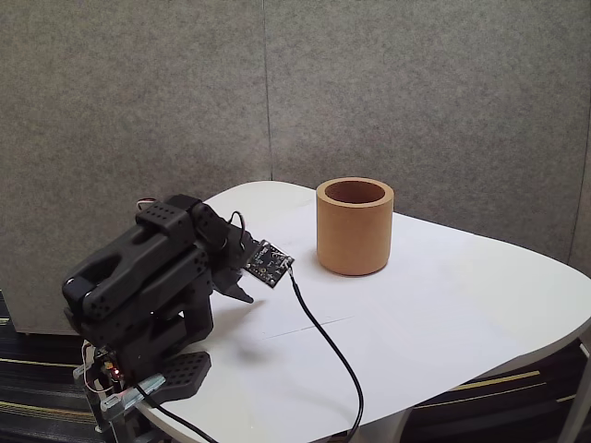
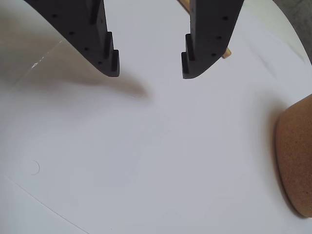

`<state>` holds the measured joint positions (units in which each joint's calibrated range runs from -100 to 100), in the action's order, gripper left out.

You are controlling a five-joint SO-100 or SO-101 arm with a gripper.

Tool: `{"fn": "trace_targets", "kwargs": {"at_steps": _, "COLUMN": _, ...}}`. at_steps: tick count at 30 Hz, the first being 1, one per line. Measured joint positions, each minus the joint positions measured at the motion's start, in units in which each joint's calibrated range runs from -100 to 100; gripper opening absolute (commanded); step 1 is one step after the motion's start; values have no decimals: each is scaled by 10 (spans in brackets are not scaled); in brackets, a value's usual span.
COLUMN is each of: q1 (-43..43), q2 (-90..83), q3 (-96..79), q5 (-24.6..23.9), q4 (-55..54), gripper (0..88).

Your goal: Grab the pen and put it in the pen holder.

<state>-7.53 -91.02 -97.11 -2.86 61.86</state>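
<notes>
Fixed view, left to right: one black arm [image 1: 138, 277] folded low at the left edge of one white table [image 1: 443, 314]. One black cable [image 1: 323, 341] runs from a small circuit board [image 1: 269, 262] on the arm down across the table to its front edge. One orange-brown cup [image 1: 355, 226] stands upright near the table's back, well apart from the arm.

Wrist view: gripper [image 2: 150, 66] hangs above the bare table with jaws apart, nothing between them. One pen [image 2: 225, 52], tan, peeks out behind the right finger, mostly hidden. Cup's side sits at the right edge.
</notes>
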Motion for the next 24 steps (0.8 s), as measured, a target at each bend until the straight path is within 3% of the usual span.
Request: {"fn": "trace_targets", "kwargs": {"at_steps": 24, "q1": 3, "q2": 0, "q3": 0, "q5": 0, "q4": 0, "gripper": 175}}
